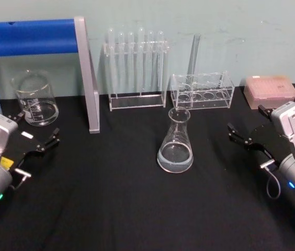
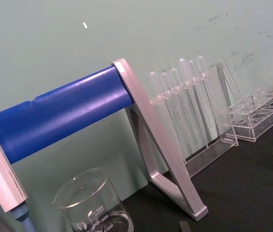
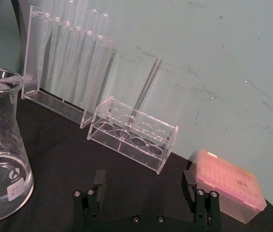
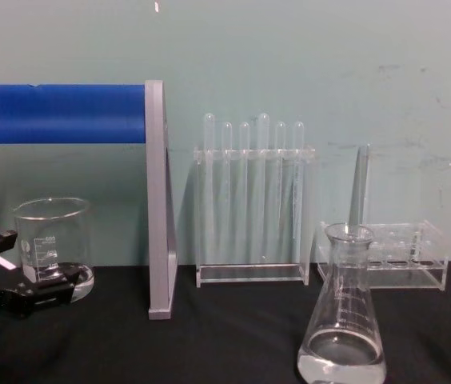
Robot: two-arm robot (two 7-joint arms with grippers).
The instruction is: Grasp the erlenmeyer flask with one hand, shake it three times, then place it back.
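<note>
Because the erlenmeyer flask (image 1: 175,141) is smooth, brittle glass with a little liquid weighting its base, its narrow neck looks the safest hold. It stands upright just before the low rack (image 1: 202,90). The right hand (image 1: 246,120) waits front-right of that rack with fingers spread, and the left hand (image 1: 36,125) sits far to its left, also spread.

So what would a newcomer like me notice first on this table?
Probably the clear glass conical flask, standing alone mid-table on the black cloth with a little liquid in it. Behind it to the left rises a grey frame with a thick blue bar, beside a clear rack of test tubes. The black two-fingered left gripper and right gripper sit open at either side.
</note>
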